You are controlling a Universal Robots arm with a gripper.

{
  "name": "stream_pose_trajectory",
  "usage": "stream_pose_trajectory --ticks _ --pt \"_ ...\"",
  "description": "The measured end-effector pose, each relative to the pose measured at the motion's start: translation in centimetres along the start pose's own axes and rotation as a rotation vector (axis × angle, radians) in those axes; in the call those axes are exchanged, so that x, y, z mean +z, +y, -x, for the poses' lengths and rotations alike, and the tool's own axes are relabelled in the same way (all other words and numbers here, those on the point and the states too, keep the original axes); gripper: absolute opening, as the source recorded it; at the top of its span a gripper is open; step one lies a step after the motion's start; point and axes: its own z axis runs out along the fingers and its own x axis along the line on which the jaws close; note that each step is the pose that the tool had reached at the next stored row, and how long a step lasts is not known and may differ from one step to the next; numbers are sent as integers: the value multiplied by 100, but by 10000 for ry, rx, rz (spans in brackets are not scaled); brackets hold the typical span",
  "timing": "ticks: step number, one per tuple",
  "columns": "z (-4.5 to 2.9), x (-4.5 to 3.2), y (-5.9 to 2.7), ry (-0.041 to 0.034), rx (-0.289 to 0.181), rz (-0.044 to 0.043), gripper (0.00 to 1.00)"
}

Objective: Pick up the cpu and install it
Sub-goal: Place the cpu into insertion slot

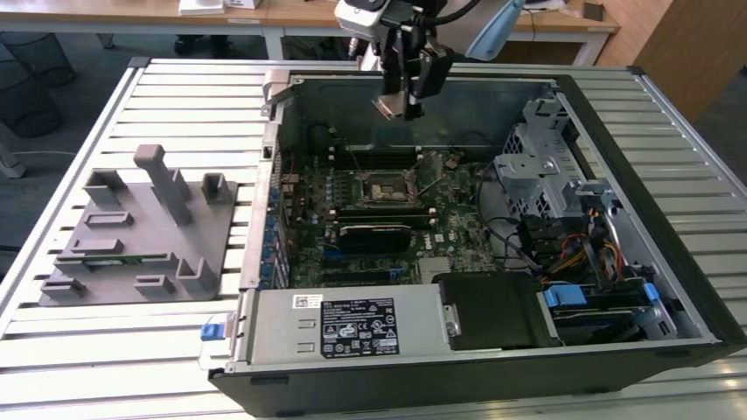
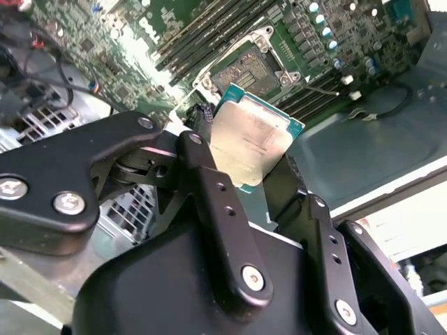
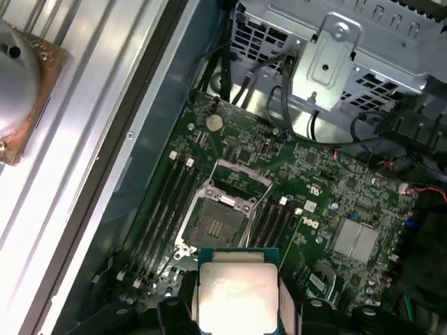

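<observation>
So the claw is hanging over the open PC case on the desk, well above the motherboard. It's closed about halfway on the cpu, pinching it by two opposite edges with the metal plate facing the wrist cameras. My guess is that keeps the underside untouched and makes it easier to square up with the socket, which sits bare below, well apart from the chip.

The cpu is flat, square, silvery-topped and green-edged. It hangs tilted in the air, upper middle of the exterior view.
</observation>
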Motion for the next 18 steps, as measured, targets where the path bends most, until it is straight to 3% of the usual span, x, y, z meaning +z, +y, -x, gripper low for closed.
stream_pose_trajectory --ticks 18 --pt "-16 78 3 -69 2642 -94 54"
